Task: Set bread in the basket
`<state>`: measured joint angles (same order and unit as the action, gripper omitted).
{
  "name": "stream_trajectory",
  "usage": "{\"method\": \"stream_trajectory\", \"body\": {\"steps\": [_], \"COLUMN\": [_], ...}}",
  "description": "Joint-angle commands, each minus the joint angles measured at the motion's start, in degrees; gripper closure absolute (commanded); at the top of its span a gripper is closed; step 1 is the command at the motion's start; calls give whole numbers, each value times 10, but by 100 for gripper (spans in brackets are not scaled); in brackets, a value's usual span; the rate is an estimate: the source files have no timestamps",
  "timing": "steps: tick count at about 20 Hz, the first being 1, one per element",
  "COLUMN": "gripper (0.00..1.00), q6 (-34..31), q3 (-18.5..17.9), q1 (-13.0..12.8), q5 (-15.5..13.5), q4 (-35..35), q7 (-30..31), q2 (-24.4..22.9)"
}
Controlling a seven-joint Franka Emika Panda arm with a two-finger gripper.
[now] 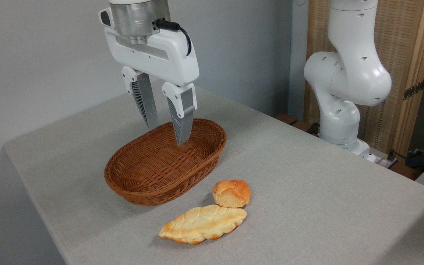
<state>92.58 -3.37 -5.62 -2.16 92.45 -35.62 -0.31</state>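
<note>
- The gripper (168, 135) hangs over the basket (138, 184). Its two fingers are spread apart and hold nothing.
- The basket looks empty inside.
- The bread (232, 193) sits on the table (307, 184), just to the right of the basket's near end and not touching it.
- A long flat loaf (202, 224) lies in front of the bread. The two look like they touch, or nearly do.
- I think the job has hardly begun. The bread is not picked up yet.
- To do this step well, the gripper should move over to the bread and come straight down on it.
- The fingers should stay wide until they are on both sides of the bun.
- One finger must not slide down onto the long loaf, so it would help to pinch from the left and right sides, not front and back.
- The squeeze should be soft, because the bun may squash.
- The bread is nearly round, so it has no real long way. It looks only a bit wider from left to right.
- Its knotted top faces up and its flat bottom rests on the table.
</note>
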Motion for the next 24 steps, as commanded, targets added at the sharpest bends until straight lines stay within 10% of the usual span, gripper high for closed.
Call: {"method": "stream_trajectory", "body": {"steps": [1, 14, 24], "gripper": [0, 0, 0], "q6": [-5, 26, 66], "q3": [2, 17, -8], "q1": [0, -3, -19], "q5": [-7, 1, 45], "q4": [13, 79, 225], "q7": [-1, -8, -190], "q2": [-9, -40, -118]}}
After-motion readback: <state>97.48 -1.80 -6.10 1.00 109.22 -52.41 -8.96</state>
